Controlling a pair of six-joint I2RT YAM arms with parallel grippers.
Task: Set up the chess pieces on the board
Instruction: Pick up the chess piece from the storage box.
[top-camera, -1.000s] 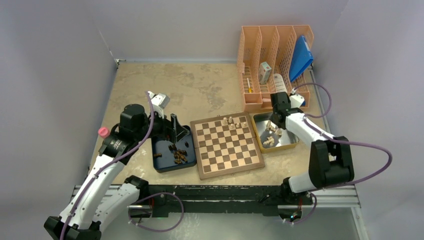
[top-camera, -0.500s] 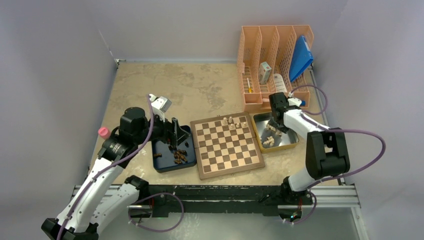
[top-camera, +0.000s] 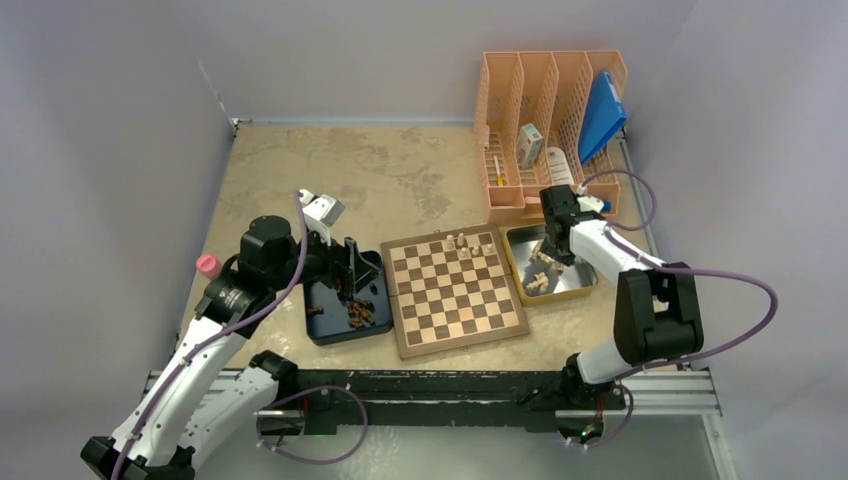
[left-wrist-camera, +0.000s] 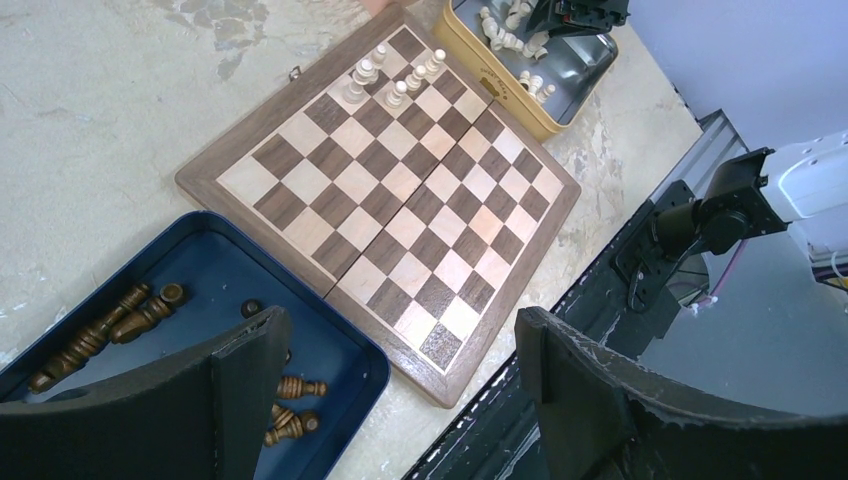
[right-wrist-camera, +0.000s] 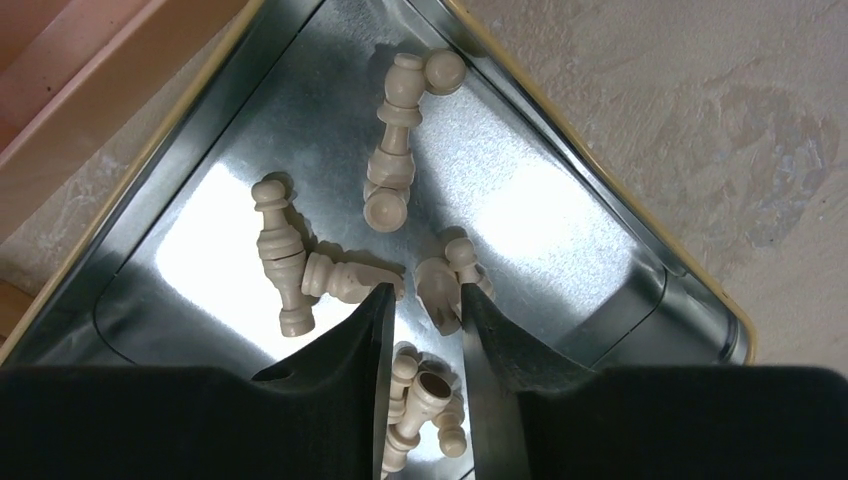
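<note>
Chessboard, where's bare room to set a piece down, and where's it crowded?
The brown-and-cream checkered wooden chessboard is bare over its near rows, middle and far-left corner. Crowded only on the far rows toward the yellow-rimmed metal tray, where pale beige wooden pieces stand.

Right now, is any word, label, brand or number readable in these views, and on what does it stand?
Nothing can be read outright.
Yellow tray: dark marks on its rim, too blurred to read.
Box in the rack: printing on its face, too small to read.
Nothing else shows any lettering.
</note>
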